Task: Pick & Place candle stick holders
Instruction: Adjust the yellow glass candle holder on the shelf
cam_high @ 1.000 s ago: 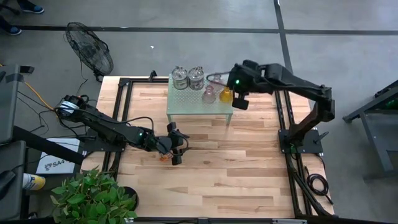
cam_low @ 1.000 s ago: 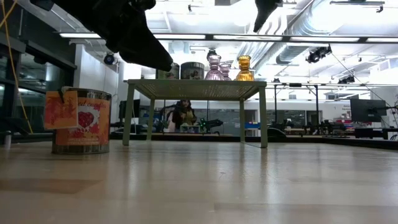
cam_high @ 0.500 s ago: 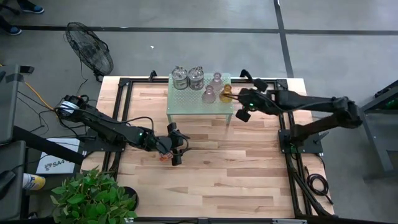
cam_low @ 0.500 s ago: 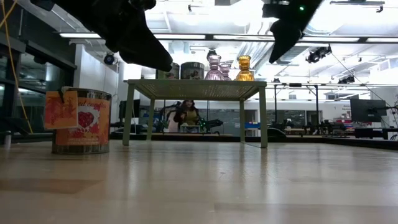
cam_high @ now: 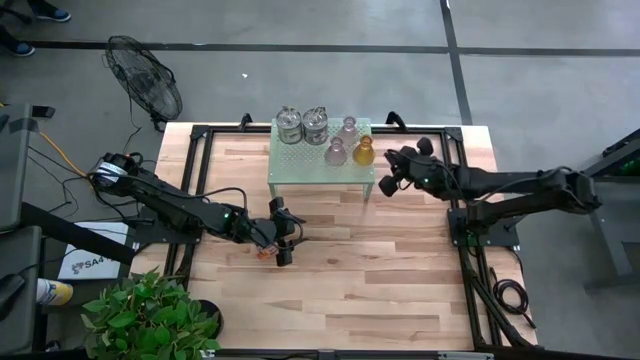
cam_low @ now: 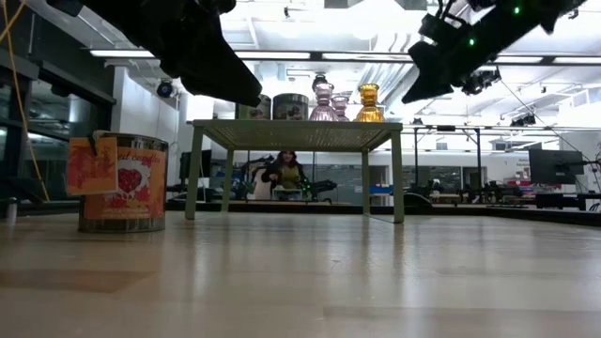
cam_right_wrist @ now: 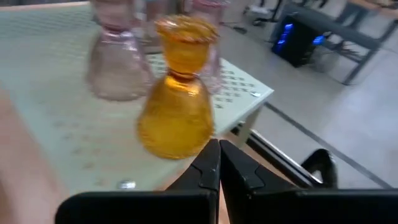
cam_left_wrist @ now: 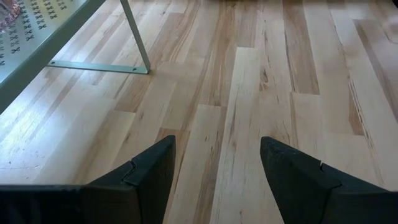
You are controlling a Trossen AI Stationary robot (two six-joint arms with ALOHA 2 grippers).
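High view first: we see the candle stick holders standing together on the green perforated shelf (cam_high: 320,160), which sits at the far middle of the wooden counter (cam_high: 340,270). Taking that shelf as our landmark, two clear-silvery jar-like holders (cam_high: 289,125) and (cam_high: 316,124) occupy its far left part. To their right stand a pale pink holder (cam_high: 336,152) and another pink one (cam_high: 348,127) behind it. The amber-orange holder (cam_high: 364,152) is at the shelf's right edge, just beside the nearer pink one.

From the right wrist view we find the amber holder (cam_right_wrist: 177,115) upright on the shelf, close ahead of the fingertips (cam_right_wrist: 208,165), with a pink holder (cam_right_wrist: 118,65) next to it.

The right end effector (cam_high: 392,180) hovers just off the shelf's right side, near the amber holder and not touching it; its fingers are pressed together with nothing between them. In the low view it hangs above and to the right of the shelf top (cam_low: 427,80).

The left end effector (cam_high: 283,240) is well above the counter in front of the shelf, well apart from every holder. Its fingers (cam_left_wrist: 146,174) are spread wide over bare wood, gripping nothing.

A printed tin can (cam_low: 120,183) stands on the counter left of the shelf in the low view. Beyond the shelf's legs a person (cam_low: 285,174) shows in the room behind.
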